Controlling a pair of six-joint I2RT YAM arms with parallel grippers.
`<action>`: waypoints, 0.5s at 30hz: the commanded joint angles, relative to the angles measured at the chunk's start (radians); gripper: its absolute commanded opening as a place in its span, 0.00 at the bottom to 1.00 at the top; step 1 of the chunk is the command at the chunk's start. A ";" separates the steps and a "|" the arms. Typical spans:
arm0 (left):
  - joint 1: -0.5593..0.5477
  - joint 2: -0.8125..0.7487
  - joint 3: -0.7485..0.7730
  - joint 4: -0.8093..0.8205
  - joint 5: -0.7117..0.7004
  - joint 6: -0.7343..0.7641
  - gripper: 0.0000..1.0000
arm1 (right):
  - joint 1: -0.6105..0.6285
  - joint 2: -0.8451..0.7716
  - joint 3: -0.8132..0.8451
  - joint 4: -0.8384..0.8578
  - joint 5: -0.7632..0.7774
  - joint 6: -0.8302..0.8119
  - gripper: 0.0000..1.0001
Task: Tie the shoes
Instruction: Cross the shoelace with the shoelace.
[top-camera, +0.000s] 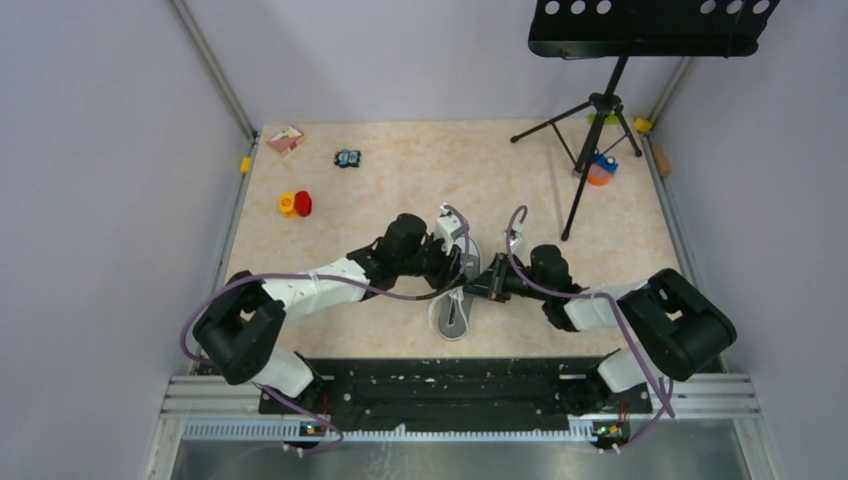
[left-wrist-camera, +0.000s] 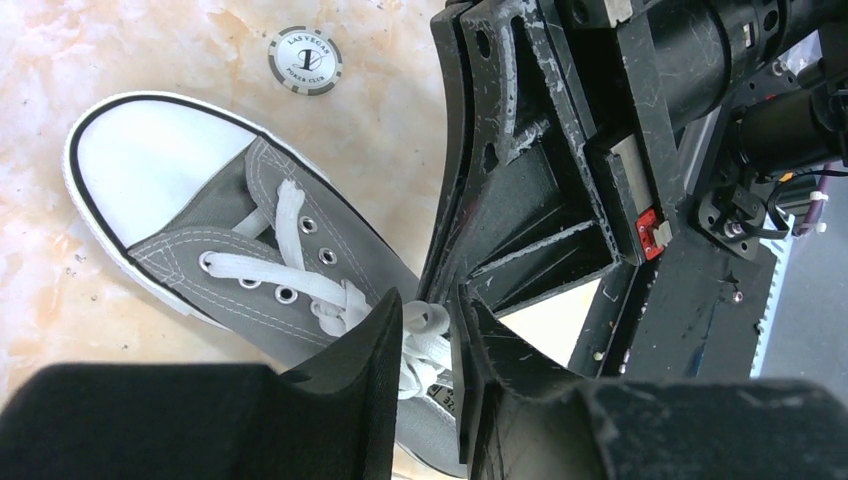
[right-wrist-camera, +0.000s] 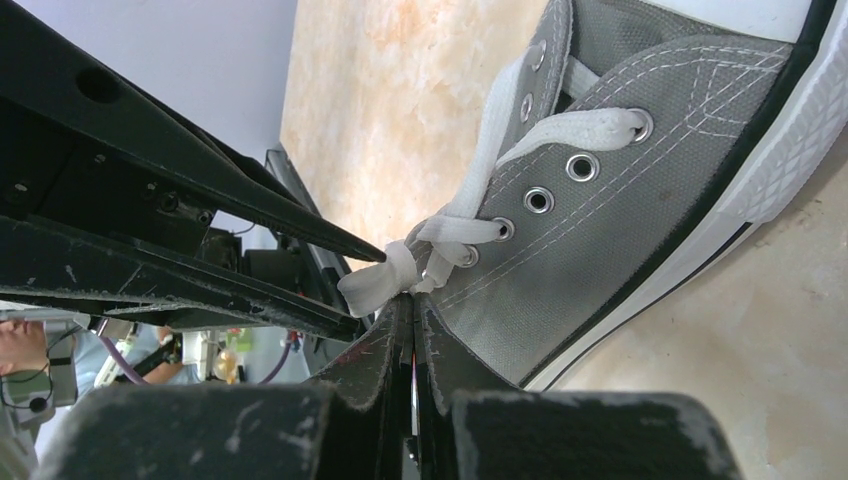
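Note:
The grey sneaker (top-camera: 453, 318) lies in the middle near the table's front edge; its white toe cap and laces show in the left wrist view (left-wrist-camera: 250, 235) and its side in the right wrist view (right-wrist-camera: 620, 200). My right gripper (top-camera: 481, 283) (right-wrist-camera: 412, 300) is shut on a white lace loop (right-wrist-camera: 375, 285) at the top eyelets. My left gripper (top-camera: 464, 268) (left-wrist-camera: 428, 300) hangs over the same knot area, its jaws a narrow gap apart with lace (left-wrist-camera: 425, 320) showing between them. The two grippers almost touch.
A poker chip (left-wrist-camera: 305, 60) lies beside the toe. A music stand tripod (top-camera: 595, 120) stands back right with an orange-blue object (top-camera: 601, 168) at its foot. Red and yellow pieces (top-camera: 295, 204), a card (top-camera: 286, 139) and a small dark object (top-camera: 347, 158) lie back left.

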 joint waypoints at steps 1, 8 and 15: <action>-0.003 0.015 0.046 0.007 0.004 0.018 0.26 | 0.011 -0.001 0.041 0.030 -0.006 -0.016 0.00; -0.003 0.030 0.064 -0.020 0.013 0.012 0.00 | 0.010 -0.003 0.036 0.032 -0.004 -0.014 0.00; -0.004 -0.039 0.000 0.040 -0.030 -0.021 0.00 | 0.011 -0.002 0.034 0.036 -0.002 -0.010 0.00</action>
